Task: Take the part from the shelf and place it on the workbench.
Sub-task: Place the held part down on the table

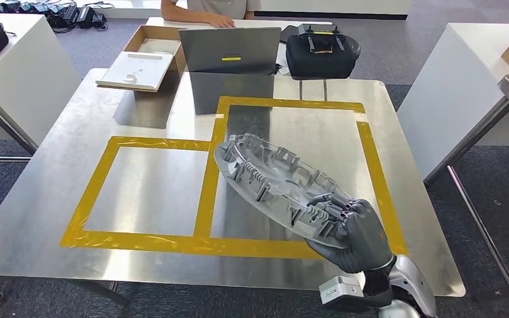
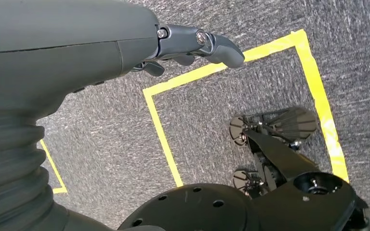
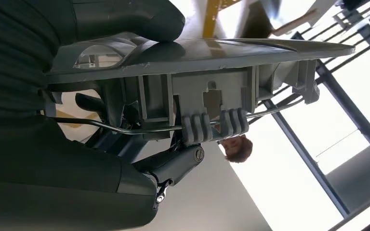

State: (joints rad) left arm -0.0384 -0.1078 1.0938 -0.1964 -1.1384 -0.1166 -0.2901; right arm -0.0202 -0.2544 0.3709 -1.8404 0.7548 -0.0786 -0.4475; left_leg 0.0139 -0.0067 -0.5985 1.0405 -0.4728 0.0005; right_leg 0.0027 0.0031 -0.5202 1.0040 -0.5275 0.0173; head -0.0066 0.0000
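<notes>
The part (image 1: 272,182) is a grey round plastic disc with ribs and clips on its upper face. My right hand (image 1: 351,232) grips its near rim and holds it tilted over the right yellow-taped rectangle of the steel workbench (image 1: 53,172). Whether its far edge touches the surface I cannot tell. In the right wrist view the part (image 3: 212,53) is seen edge-on, with the thumb (image 3: 139,19) pressed on one face and fingers (image 3: 173,166) under the ribbed side. My left hand (image 2: 192,45) hangs over grey carpet, fingers loosely curled, holding nothing.
Two yellow tape rectangles (image 1: 202,192) mark the workbench. At its far edge stand a grey laptop (image 1: 228,50), a white tray on a cardboard box (image 1: 139,66) and a black bag (image 1: 321,53). A person (image 1: 202,10) sits behind. White tables flank both sides.
</notes>
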